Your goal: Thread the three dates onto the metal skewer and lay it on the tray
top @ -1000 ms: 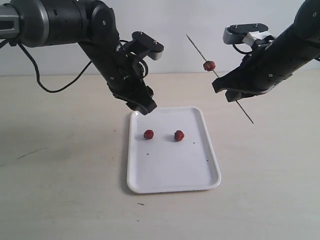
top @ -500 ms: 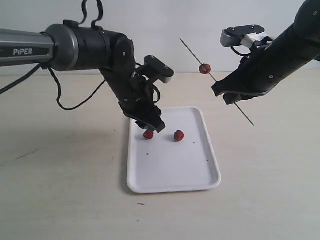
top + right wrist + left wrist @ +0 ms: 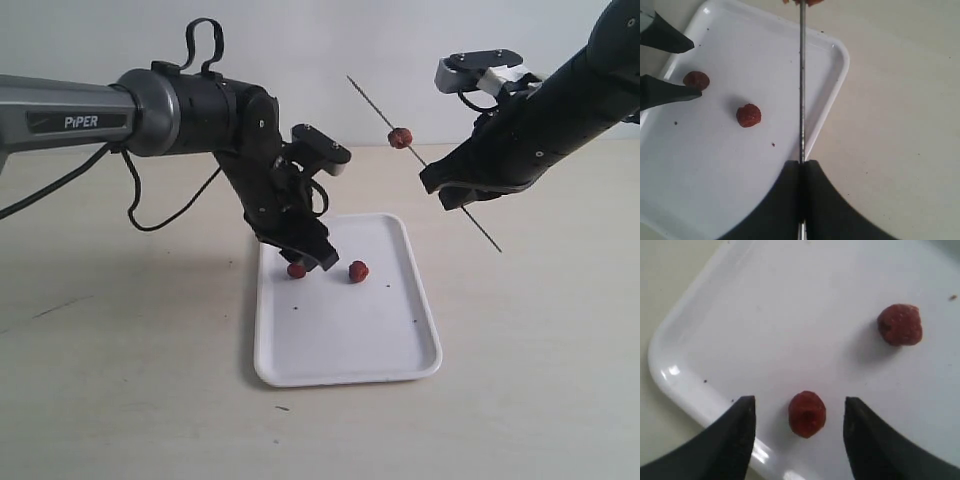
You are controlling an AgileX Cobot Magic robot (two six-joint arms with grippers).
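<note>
A pale table (image 3: pixel 120 400) carries the white tray (image 3: pixel 350 340), which lies flat between the two arms. The left gripper (image 3: pixel 313 258) is down over the tray's far left corner with its fingers spread wide, and in its wrist view they stand either side of the corner date (image 3: pixel 807 414) without touching it. The right gripper (image 3: pixel 801 165) hangs in the air beyond the tray's right edge, its fingers pressed together on the metal skewer (image 3: pixel 375 108), which it holds on a slant with the free tip pointing up and toward the left arm. One threaded date (image 3: pixel 400 138) sits on the upper part of the rod, clear of the fingers. The middle date (image 3: pixel 358 270) rests loose on the tray, just beside the corner one. The step in hand looks like picking up the second fruit. The next move likely calls for closing gently and squarely on so small and round a thing, so it does not squirt out, then lifting it to meet the skewer's tip on its centre.
</note>
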